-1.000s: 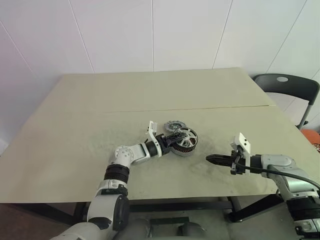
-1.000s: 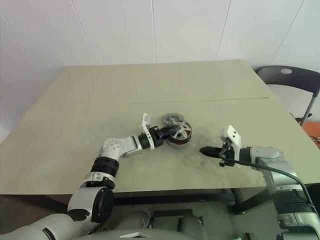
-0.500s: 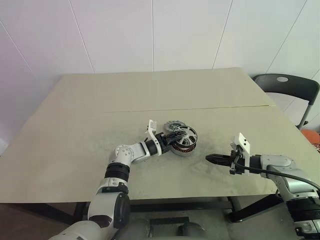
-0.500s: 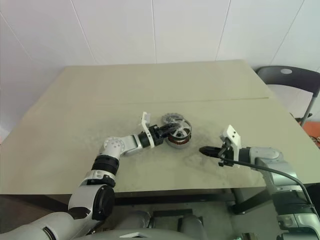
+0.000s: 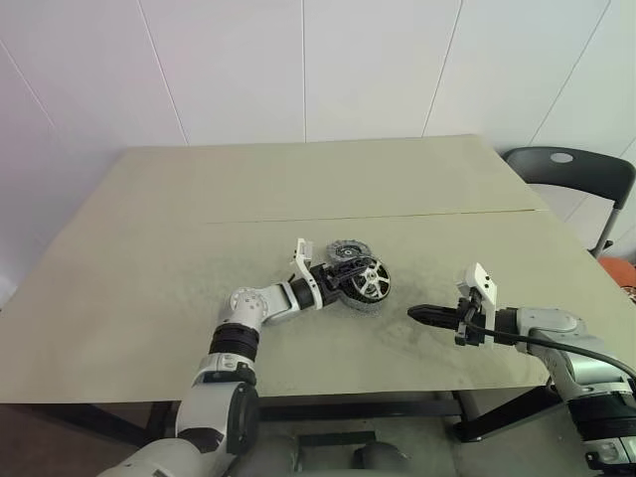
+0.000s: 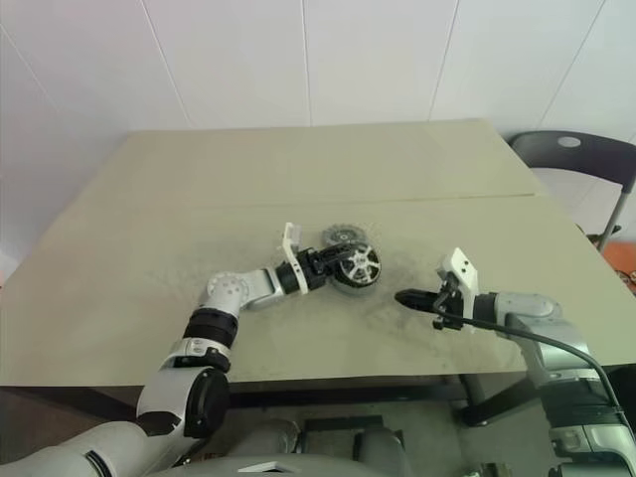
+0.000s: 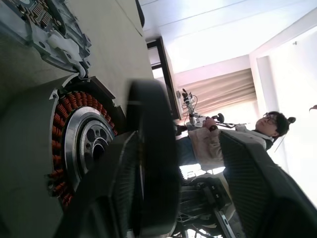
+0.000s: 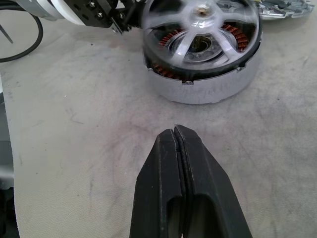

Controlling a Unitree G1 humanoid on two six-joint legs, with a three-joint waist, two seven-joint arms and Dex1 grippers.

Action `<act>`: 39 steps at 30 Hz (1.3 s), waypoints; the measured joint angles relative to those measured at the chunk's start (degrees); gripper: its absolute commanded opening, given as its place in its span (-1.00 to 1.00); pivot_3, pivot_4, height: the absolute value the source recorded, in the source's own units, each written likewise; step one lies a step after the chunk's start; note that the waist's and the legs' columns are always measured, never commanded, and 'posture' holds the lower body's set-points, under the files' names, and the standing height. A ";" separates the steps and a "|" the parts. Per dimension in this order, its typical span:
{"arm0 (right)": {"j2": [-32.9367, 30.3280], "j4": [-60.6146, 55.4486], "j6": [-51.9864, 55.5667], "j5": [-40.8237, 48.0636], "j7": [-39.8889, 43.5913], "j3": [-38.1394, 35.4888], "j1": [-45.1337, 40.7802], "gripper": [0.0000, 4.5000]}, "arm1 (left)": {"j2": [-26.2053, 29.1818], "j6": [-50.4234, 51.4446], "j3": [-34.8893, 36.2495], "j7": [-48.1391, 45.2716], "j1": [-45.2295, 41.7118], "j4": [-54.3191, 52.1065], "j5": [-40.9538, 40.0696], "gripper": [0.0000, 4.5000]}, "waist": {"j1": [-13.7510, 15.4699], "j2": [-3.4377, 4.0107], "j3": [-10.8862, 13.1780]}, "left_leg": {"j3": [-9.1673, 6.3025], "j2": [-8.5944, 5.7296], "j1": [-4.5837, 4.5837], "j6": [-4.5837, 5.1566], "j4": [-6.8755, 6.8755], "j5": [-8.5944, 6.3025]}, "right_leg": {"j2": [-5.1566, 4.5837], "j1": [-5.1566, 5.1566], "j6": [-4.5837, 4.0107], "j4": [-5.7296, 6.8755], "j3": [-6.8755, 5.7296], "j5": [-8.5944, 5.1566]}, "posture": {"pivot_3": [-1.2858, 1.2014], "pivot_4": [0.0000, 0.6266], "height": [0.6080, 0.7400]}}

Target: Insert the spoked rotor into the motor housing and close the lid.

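Note:
The motor housing (image 8: 208,91) lies on the table's middle, its copper windings showing. The spoked rotor (image 5: 366,283) sits tilted on top of it, dark rim and silver spokes blurred in the right wrist view. My left gripper (image 5: 343,278) reaches in level from the left and is open. In the left wrist view the rotor's rim (image 7: 153,158) stands between the spread fingers (image 7: 257,188), close to one and well clear of the other. The lid (image 5: 348,248) lies flat just behind the housing. My right gripper (image 8: 176,130) is shut and empty, hovering to the housing's right.
A black chair (image 5: 571,169) stands beyond the table's right edge. A seam (image 5: 397,214) crosses the table behind the parts. A person (image 7: 270,131) shows far off in the left wrist view.
My left gripper's fingers have spread apart. The rotor has sunk from its raised tilt down onto the housing. The right arm has kept still.

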 measured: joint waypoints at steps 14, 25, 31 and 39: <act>1.31 0.03 -0.02 0.00 -0.83 0.01 -0.04 -1.00 | 4.48 2.10 -5.73 0.79 0.66 -8.93 5.17 0.66 | -0.14 0.00 -0.01 | 0.00 0.00 0.02 0.00 0.00 0.00 | 0.02 0.01 0.03 0.00 0.01 0.03 | 0.03 -1.00 1.00; 1.98 -0.03 0.10 0.01 -1.18 0.08 -0.04 -1.00 | 12.91 14.65 -14.31 3.28 -0.12 -20.87 8.37 0.66 | -0.80 0.03 -0.02 | -0.01 0.01 0.05 0.00 -0.04 0.00 | 0.02 0.01 0.03 0.02 0.02 0.03 | 0.03 -1.00 1.00; 2.00 -0.01 0.16 -0.01 -1.23 0.06 -0.06 -1.00 | 23.50 14.48 -20.76 -1.05 -0.17 -23.61 12.26 0.66 | -1.42 0.05 -0.02 | -0.01 0.01 0.07 0.00 -0.03 0.01 | 0.03 -0.01 0.01 0.08 0.06 0.02 | 0.03 -1.00 1.00; 2.76 0.01 0.16 -0.05 -1.26 0.10 -0.85 -1.00 | 23.44 -5.01 -22.93 -8.97 -3.71 -24.78 17.06 0.48 | -1.19 0.03 -0.01 | -0.01 -0.04 0.01 0.00 -0.02 0.00 | -0.03 0.03 0.00 -0.09 0.06 0.01 | 0.03 -1.00 1.00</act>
